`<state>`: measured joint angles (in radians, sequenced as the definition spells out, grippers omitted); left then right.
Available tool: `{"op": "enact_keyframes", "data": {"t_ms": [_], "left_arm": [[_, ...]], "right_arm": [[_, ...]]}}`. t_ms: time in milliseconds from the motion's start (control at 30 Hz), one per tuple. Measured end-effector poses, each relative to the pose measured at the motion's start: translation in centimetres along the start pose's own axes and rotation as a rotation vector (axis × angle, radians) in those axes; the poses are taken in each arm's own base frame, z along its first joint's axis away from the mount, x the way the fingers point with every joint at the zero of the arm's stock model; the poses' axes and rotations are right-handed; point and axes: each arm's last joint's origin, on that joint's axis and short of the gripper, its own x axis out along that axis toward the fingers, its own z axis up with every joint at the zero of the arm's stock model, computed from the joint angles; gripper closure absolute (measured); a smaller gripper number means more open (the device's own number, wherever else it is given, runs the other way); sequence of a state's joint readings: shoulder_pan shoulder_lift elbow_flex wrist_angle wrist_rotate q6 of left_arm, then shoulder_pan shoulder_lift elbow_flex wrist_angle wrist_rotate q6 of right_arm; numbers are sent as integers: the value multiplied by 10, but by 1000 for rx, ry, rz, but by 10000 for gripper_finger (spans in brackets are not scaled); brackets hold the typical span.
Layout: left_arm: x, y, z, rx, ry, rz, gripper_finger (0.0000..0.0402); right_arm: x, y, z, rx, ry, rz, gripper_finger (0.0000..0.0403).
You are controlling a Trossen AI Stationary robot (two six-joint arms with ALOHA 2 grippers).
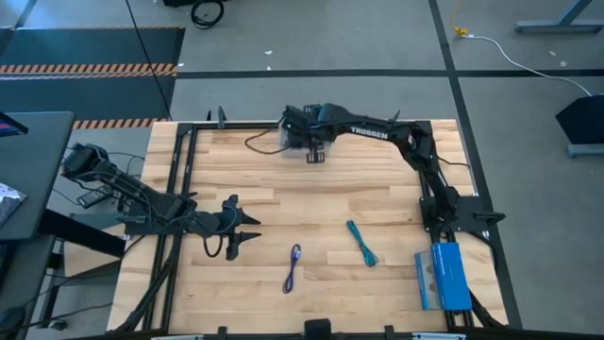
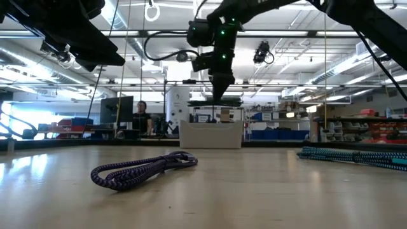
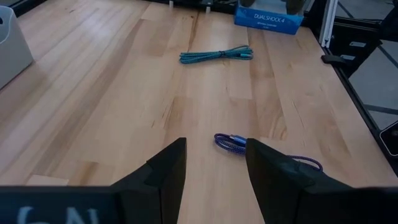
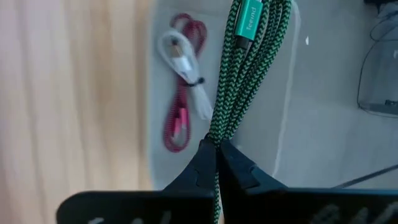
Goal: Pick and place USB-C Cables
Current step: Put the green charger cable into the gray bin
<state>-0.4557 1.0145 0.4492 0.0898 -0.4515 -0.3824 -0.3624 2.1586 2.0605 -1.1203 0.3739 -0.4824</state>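
Observation:
My right gripper (image 4: 216,144) is at the table's far side (image 1: 316,156), shut on a green braided USB-C cable (image 4: 249,74). It hangs over a white bin (image 4: 261,162), which also shows in the low view (image 2: 211,135). A magenta cable (image 4: 180,118) and a white cable (image 4: 183,62) lie on the bin's floor. A purple cable (image 1: 293,267) and a teal cable (image 1: 361,244) lie flat on the wooden table. My left gripper (image 3: 214,155) stands open at the table's left (image 1: 247,227), pointing toward the purple cable (image 3: 231,142) and touching nothing. My right gripper pinches the folded green bundle (image 4: 217,134) between its two fingertips, several strands together. The fingers come from above, slanting down. The bundle hangs on past the fingers over the bin, its green plug (image 4: 249,15) at the far end. A short part runs back between the fingers.
A blue box (image 1: 442,276) lies at the table's near right corner, also seen in the left wrist view (image 3: 268,17). A black frame (image 1: 179,189) runs along the table's edges. Bare wood lies between the purple and teal cables and the bin.

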Motion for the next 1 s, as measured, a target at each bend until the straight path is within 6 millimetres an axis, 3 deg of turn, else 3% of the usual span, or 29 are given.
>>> {"op": "enact_keyframes", "data": {"t_ms": [367, 700, 1000], "left_arm": [[0, 0, 0, -1, 0, 0, 230], [-1, -1, 0, 2, 1, -6, 230], [-1, -2, -1, 3, 1, -8, 230]], "right_arm": [[8, -23, -1, -42, -118, 30, 400], [32, -10, -8, -143, -60, 27, 400], [41, -11, -9, -145, -69, 0, 400]]}}
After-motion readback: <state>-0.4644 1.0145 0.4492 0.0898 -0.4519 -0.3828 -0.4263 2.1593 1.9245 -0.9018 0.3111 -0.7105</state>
